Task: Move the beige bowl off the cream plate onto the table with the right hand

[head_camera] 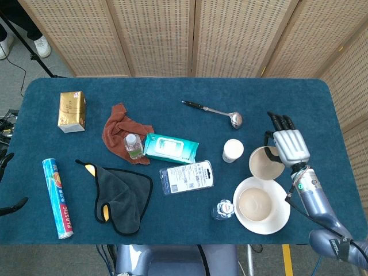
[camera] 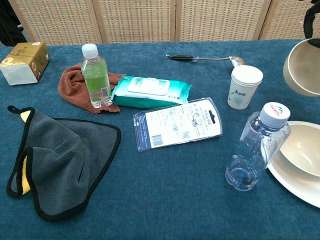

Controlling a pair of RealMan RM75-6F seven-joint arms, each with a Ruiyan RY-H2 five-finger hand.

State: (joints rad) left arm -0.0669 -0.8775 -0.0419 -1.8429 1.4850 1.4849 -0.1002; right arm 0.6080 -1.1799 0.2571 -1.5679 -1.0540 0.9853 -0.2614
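My right hand grips a beige bowl by its rim and holds it tilted in the air, above and beyond the cream plate. A second beige bowl still sits in the plate. In the chest view the lifted bowl hangs at the right edge with dark fingers above it, well over the plate and the bowl left on it. My left hand shows only at the left edge of the head view.
A white paper cup stands just left of the lifted bowl. A clear water bottle stands against the plate's left rim. A ladle, a plastic package, a wipes pack and cloths lie further left.
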